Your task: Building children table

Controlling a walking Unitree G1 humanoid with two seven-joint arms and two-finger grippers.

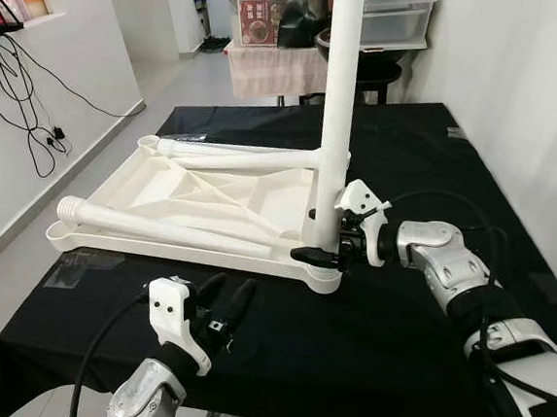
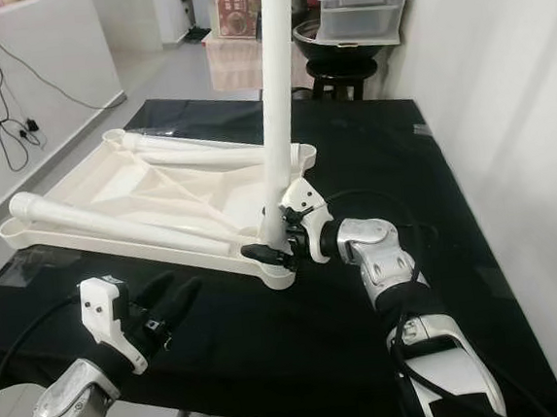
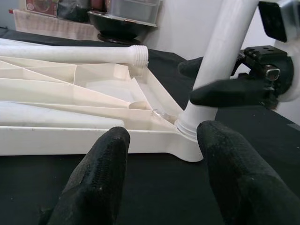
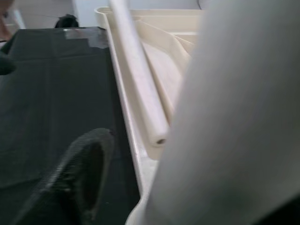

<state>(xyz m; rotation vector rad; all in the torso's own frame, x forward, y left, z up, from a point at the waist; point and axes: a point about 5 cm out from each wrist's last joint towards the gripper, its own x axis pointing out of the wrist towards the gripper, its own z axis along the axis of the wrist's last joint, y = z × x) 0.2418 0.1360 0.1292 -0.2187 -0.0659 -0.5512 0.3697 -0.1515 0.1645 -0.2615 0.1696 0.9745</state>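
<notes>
Upright white table leg (image 1: 340, 106), a smooth round plastic tube, seated in the near corner socket of the upturned cream tabletop (image 1: 159, 185) and clamped low down, just above the socket, between the black fingers of the right gripper (image 1: 333, 252). Tabletop lying underside up on the black cloth (image 1: 370, 357), ribbed with thin diagonal webs and rimmed by a rounded lip, stretching away from that gripper toward the far corner. Two more loose legs inside the tray: one (image 1: 153, 227) long and slanting, just beyond the held leg's base, ending in a ridged screw thread at the left corner of the near edge; another (image 1: 240, 157) along the far rim. Left gripper (image 1: 230, 299) hovering above the cloth, short of the tabletop's near edge and apart from it, fingers spread moderately and empty, aimed at the same corner. Likely risks: cross-threading if the leg is turned while tilted; slick plastic slipping in the fingers; the light tabletop sliding or spinning on the cloth under the twist, with nothing yet bracing it. Matte hard plastic throughout, soft cloth beneath.
</notes>
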